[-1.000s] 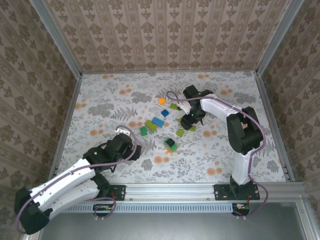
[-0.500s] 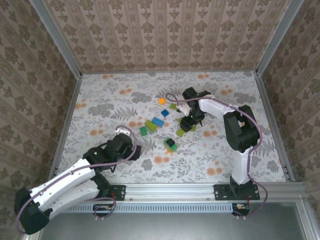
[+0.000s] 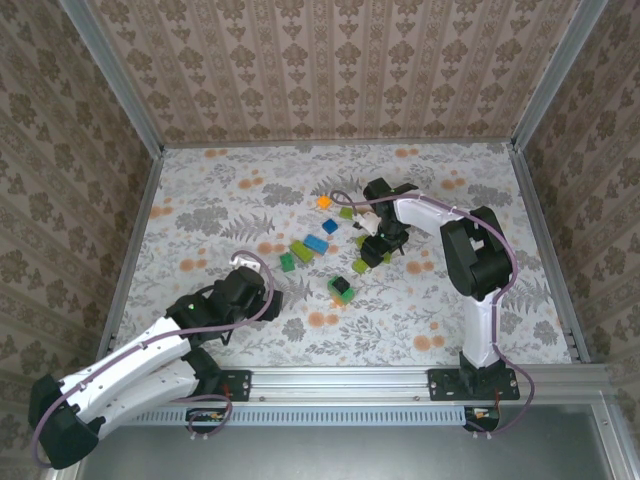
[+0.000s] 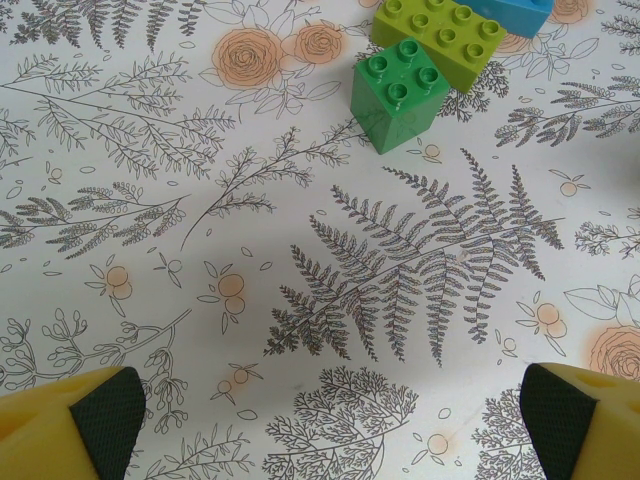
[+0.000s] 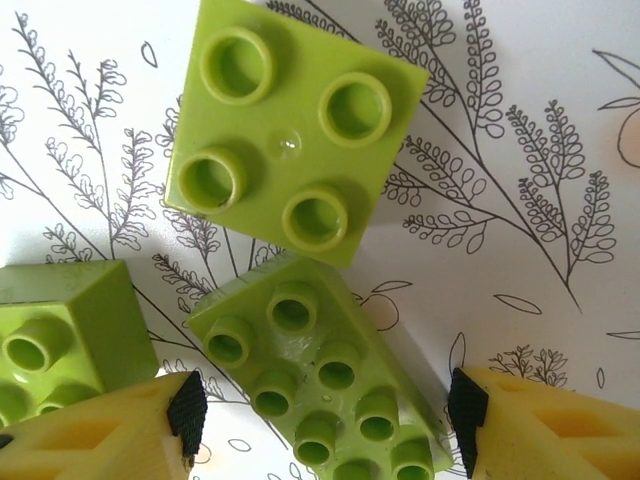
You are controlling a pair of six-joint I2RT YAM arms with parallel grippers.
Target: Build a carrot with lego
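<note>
Loose lego lies mid-table: an orange brick [image 3: 323, 202], blue bricks [image 3: 316, 243], lime and dark green ones. A small stacked build [image 3: 340, 288], green and dark with orange at its near end, is the carrot. My right gripper [image 3: 374, 246] [image 5: 326, 410] is open and low over the table. A long lime brick [image 5: 320, 385] lies slantwise between its fingertips [image 5: 187, 410]. A square lime brick [image 5: 295, 130] lies just beyond, and another lime brick [image 5: 60, 335] sits to the left. My left gripper [image 3: 252, 277] [image 4: 330, 420] is open over bare cloth, short of a dark green brick [image 4: 400, 90].
A flower-printed cloth [image 3: 220, 200] covers the table, with patterned walls and metal rails on three sides. In the left wrist view a long lime brick [image 4: 440, 35] and a blue brick [image 4: 515, 12] lie behind the dark green one.
My right gripper and forearm have shifted slightly to the left and nearer, over the lime bricks. The left arm has not moved.
</note>
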